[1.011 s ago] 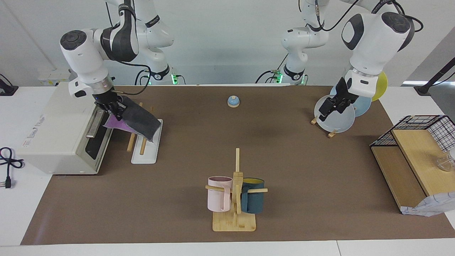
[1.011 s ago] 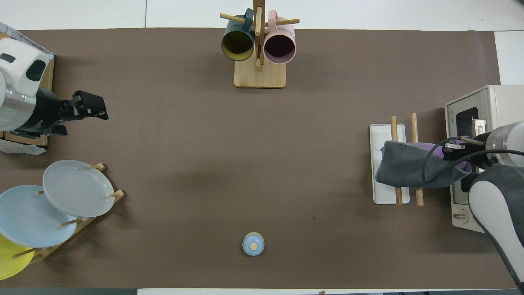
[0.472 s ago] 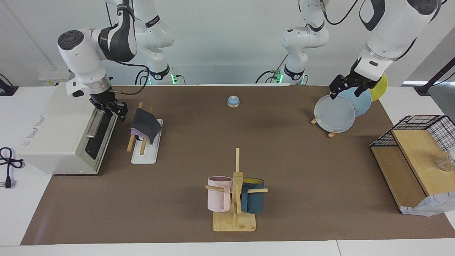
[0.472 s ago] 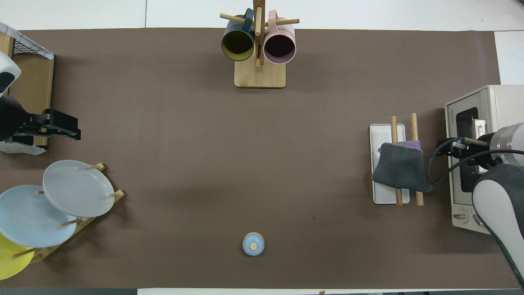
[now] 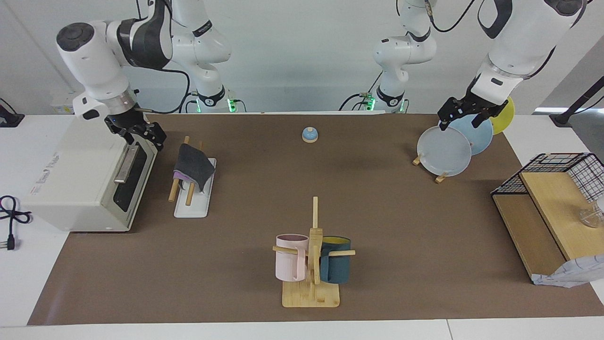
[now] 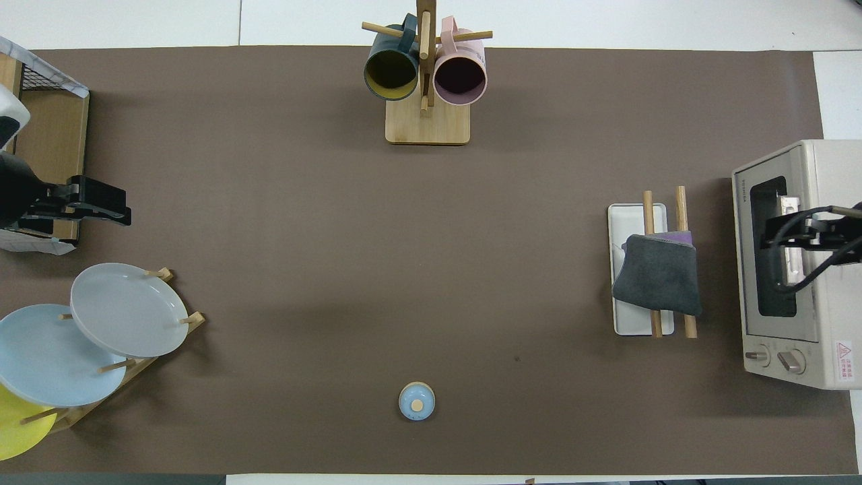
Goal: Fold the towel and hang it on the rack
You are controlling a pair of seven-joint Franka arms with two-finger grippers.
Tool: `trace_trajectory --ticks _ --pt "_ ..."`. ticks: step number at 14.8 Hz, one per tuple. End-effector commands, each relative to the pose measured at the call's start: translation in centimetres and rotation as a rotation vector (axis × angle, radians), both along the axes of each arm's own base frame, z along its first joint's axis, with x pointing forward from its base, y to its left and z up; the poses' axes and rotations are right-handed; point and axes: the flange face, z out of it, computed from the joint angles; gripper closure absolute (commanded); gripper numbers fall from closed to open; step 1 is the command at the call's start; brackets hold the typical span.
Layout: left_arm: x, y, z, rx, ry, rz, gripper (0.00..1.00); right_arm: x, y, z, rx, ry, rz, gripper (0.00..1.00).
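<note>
Towel [image 5: 192, 166] folded, draped over both rods of rack [image 5: 191, 200], grey face out. R gripper [image 5: 141, 134] over toaster oven [image 5: 80, 182], fingers apart, empty. L gripper [image 5: 465, 114] above plate stand [image 5: 441, 178], fingers apart, waits. Hang step looks done; next: retract arms only.

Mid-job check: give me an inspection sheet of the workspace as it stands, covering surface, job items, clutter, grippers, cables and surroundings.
Surface: brown mat over a white table.
Job's things: towel folded, grey face out, draped over the rack rods; purple edge showing.
Clutter: mug tree with two mugs, plate stand with three plates, blue bell, toaster oven, wire basket shelf.
Grippers: right gripper open, empty, over the oven; left gripper open, empty, over the plates.
Cables: black power cord lies on the table beside the oven.
Surroundings: white wall; two more white robot arms behind the table, black pole at the side.
</note>
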Motion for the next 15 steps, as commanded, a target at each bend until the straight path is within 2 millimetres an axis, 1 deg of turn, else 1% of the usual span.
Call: trace_trajectory --ticks 1,2,3,4,5,6,7,11,12,14,15 --pt "2.1 -0.3 -2.6 0.016 0.025 -0.022 0.00 1.6 -2.2 4.1 -0.015 0.053 0.072 0.00" --pt "2.4 -0.4 -1.7 0.013 0.007 -0.025 0.00 1.4 -2.2 5.0 -0.018 0.052 0.091 0.00" --pt "1.9 -0.5 -0.8 0.014 -0.009 -0.026 0.00 1.4 -2.1 5.1 -0.025 0.053 0.098 0.00" --pt "1.4 -0.5 -0.4 0.016 -0.018 -0.026 0.00 1.4 -1.4 4.9 -0.024 0.059 0.110 0.00" --pt "0.7 -0.2 -0.8 0.020 -0.014 -0.017 0.00 1.4 -0.7 5.4 -0.028 0.058 0.122 0.00" --pt "0.1 -0.1 -0.5 0.021 -0.017 -0.017 0.00 1.5 -0.4 6.3 -0.031 0.043 0.129 0.00" --pt "0.0 0.0 -0.4 0.022 -0.017 -0.020 0.00 1.7 0.2 6.9 -0.035 0.029 0.139 0.00" --pt "-0.1 0.1 -0.3 0.022 -0.017 -0.012 0.00 2.3 1.3 6.9 -0.012 0.010 0.152 0.00" --pt "-0.1 -0.1 -0.3 0.023 -0.015 -0.014 0.00 2.7 2.4 6.6 -0.005 0.009 0.170 0.00" --pt "-0.4 -0.1 0.0 0.023 -0.015 -0.017 0.00 2.5 3.0 7.0 0.003 0.003 0.181 0.00" --pt "-0.4 -0.3 0.0 0.023 -0.015 -0.020 0.00 2.3 3.0 6.9 0.003 0.004 0.181 0.00"
